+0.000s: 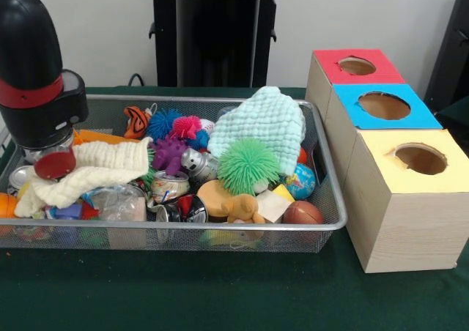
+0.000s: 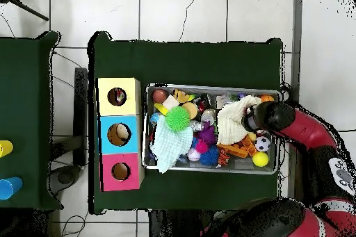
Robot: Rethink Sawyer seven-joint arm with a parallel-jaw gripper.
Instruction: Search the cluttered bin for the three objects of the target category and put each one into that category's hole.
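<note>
The wire-mesh bin is full of toys and cloths. My gripper hangs low over the bin's left end, right above a cream knitted cloth. From overhead its tip is hidden by the black wrist. In the overhead view the gripper is at the cream cloth's right edge. The patchwork ball does not show in the bin. The yellow-topped box stands nearest, with its round hole. In the overhead view something many-coloured shows inside that hole.
A mint cloth covers the bin's back right. A spiky green ball, a globe ball and a brown ball lie near it. Blue-topped and red-topped boxes stand behind the yellow one. A soccer ball and a yellow ball lie beside the arm.
</note>
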